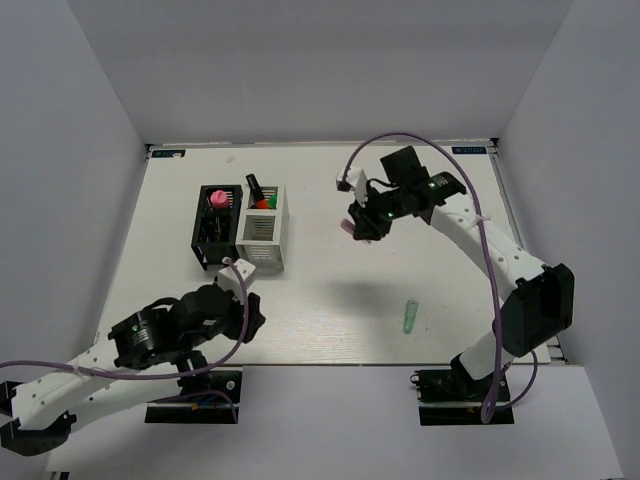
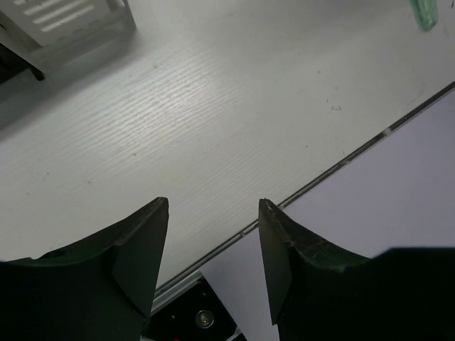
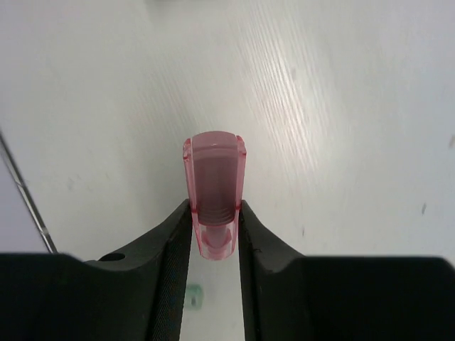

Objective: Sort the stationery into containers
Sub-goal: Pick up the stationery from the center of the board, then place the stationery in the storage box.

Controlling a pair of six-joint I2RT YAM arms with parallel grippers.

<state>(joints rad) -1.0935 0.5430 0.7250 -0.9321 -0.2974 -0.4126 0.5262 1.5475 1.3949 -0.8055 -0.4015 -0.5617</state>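
Note:
My right gripper [image 3: 214, 207] is shut on a translucent pink pen-like piece [image 3: 214, 186], which sticks out past the fingertips. In the top view that gripper [image 1: 358, 226] hangs above the table, to the right of the containers, with the pink piece [image 1: 346, 228] at its tip. The black container [image 1: 212, 238] holds a pink round item [image 1: 217, 198]. Joined to it, the white container [image 1: 262, 243] holds highlighters [image 1: 260, 196]. A translucent green piece [image 1: 409, 315] lies on the table at the front right. My left gripper [image 2: 213, 206] is open and empty near the front edge.
White walls enclose the table on three sides. The table's front edge [image 2: 341, 160] runs diagonally through the left wrist view, with the green piece [image 2: 424, 13] at the top right and a corner of the white container [image 2: 71, 25] at the top left.

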